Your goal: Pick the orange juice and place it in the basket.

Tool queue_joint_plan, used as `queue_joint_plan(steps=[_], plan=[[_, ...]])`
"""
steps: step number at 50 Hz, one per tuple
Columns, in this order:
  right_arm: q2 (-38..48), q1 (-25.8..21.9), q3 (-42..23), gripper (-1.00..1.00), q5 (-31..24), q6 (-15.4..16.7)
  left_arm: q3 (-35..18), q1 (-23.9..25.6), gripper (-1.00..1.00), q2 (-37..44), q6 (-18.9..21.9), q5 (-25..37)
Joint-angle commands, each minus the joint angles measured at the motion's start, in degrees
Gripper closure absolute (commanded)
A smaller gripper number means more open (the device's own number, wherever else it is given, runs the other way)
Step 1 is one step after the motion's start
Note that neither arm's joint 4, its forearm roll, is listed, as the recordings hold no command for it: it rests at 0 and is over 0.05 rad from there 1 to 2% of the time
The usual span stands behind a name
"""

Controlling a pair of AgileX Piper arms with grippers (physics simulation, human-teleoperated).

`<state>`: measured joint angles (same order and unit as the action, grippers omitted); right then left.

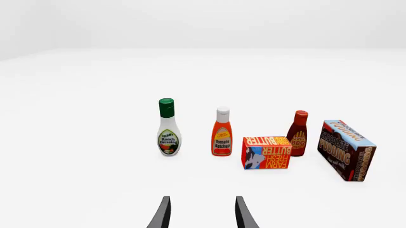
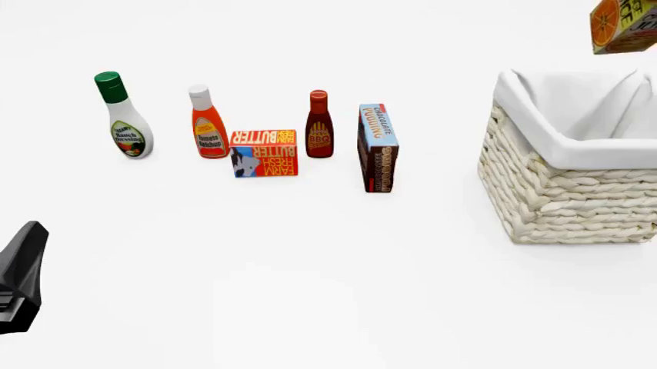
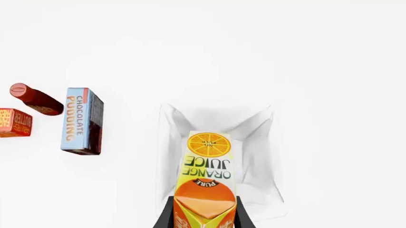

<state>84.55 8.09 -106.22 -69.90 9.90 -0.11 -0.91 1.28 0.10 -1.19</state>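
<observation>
Orange juice (image 3: 204, 180): 1, right jaws gripping | basket (image 2: 575, 192): 1 | left jaws apart

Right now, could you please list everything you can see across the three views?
ranch dressing bottle: one, white, green cap, far left of row
ketchup bottle: one, orange, white cap, beside ranch
butter box: one, red-orange, slightly ahead of the bottles
BBQ sauce bottle: one, dark red, behind butter
chocolate pudding box: one, brown, right end
basket: one, cream wicker, right
orange juice: one, orange-yellow, held above basket
left pincer: black, open
right pincer: black, gripping carton
</observation>
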Motion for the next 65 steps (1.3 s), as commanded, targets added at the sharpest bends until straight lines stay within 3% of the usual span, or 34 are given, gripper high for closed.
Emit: queue_joint_plan(steps=[1,16,65], plan=[[-0.01,0.79,1.33,1.0,0.0,-3.16,0.0,0.0,-1.0,0.02,0.0,-0.01],[0.73,0.45,2.26,1.0,0.0,-6.09,0.0,0.0,-1.0,0.01,0.0,0.0],[4.74,2.76,4.68,1.0,0.0,-8.3,0.0,0.0,-1.0,-0.01,-0.01,0.0]])
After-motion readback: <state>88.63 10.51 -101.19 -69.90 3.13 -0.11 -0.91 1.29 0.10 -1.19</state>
